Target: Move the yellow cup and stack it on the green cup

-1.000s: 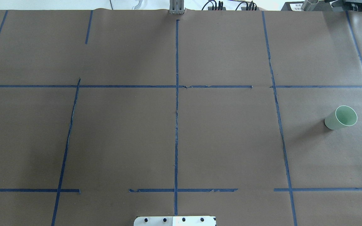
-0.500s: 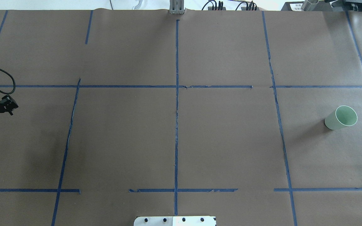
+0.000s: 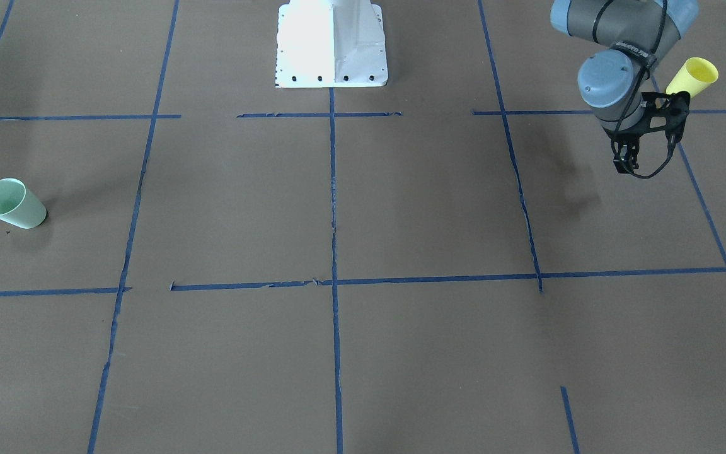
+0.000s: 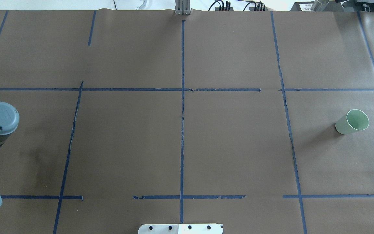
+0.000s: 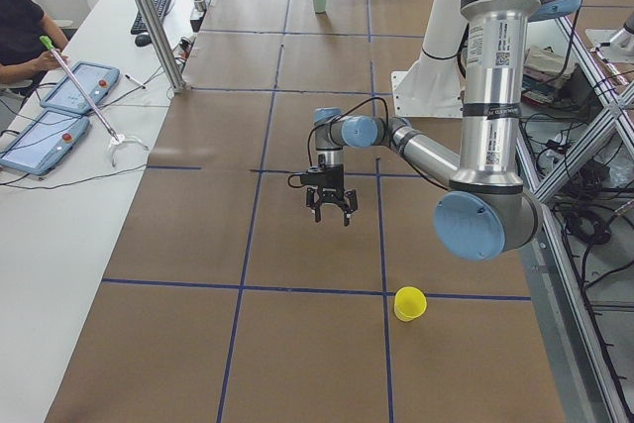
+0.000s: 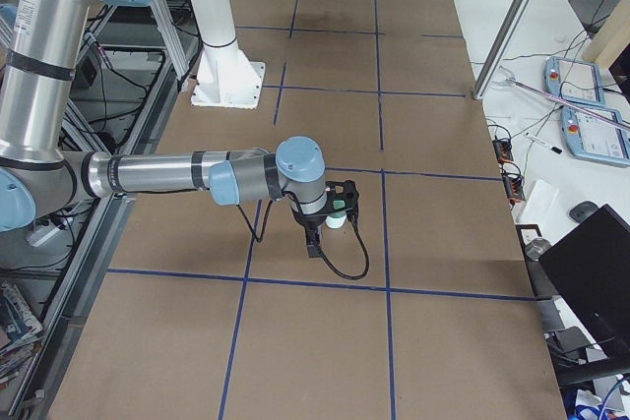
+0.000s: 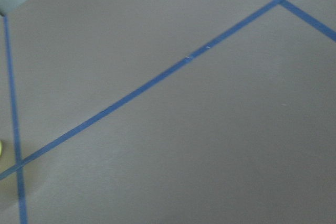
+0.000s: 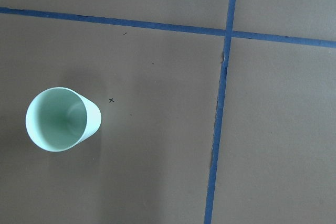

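The yellow cup (image 3: 692, 75) stands upright on the brown paper near the robot's left end of the table, and also shows in the exterior left view (image 5: 409, 303). My left gripper (image 3: 628, 165) hangs open and empty above the table, apart from that cup and further in over the table (image 5: 331, 213). The green cup (image 4: 352, 122) stands upright at the far right end (image 3: 13, 203). In the right wrist view it lies below me at the left (image 8: 62, 119), with no fingers showing. My right gripper (image 6: 335, 206) hovers over it; it is open.
Blue tape lines divide the brown paper into squares. The white robot base (image 3: 331, 44) stands at the table's middle edge. A metal post (image 5: 149, 17) and a side table with tablets (image 5: 69, 96) stand on the operators' side.
My left arm has swung further into the overhead view at the left edge; its grey wrist now covers where the black gripper showed. The green cup has not moved.
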### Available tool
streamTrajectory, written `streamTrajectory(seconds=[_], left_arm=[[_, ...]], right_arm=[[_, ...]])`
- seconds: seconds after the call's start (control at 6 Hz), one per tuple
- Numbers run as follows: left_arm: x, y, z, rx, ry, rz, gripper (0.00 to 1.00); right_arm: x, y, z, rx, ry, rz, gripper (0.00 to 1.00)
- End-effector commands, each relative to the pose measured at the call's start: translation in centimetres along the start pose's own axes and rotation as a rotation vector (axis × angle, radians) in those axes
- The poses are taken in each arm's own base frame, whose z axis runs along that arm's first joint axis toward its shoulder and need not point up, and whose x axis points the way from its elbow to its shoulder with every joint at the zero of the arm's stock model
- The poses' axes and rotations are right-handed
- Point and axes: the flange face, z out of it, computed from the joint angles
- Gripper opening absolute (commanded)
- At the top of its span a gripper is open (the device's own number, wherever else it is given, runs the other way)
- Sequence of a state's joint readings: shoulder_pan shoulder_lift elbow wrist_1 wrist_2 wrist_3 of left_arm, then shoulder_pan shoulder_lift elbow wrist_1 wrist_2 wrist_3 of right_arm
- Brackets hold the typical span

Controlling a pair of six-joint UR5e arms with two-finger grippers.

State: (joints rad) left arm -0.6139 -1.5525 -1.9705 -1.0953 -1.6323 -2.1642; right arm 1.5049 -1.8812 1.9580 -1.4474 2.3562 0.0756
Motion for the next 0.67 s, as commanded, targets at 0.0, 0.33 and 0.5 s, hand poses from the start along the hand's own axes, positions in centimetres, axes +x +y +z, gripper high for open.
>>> streamTrajectory(seconds=[0.0, 0.33, 0.5], left_arm=[[-3.8, -0.4, 4.3, 0.25, -0.161, -0.244, 1.0], [-6.2, 0.4, 12.9, 0.435, -0.244, -0.402, 1.0], [-6.3, 0.6, 13.9, 0.456, -0.255, -0.436, 1.0]], right_arm=[[-0.1, 0.0, 0.4, -0.01, -0.001, 0.001, 1.0], [-0.1, 0.1, 0.5, -0.014, -0.001, 0.0, 1.0], [-0.1, 0.0, 0.5, -0.014, -0.004, 0.0, 1.0]])
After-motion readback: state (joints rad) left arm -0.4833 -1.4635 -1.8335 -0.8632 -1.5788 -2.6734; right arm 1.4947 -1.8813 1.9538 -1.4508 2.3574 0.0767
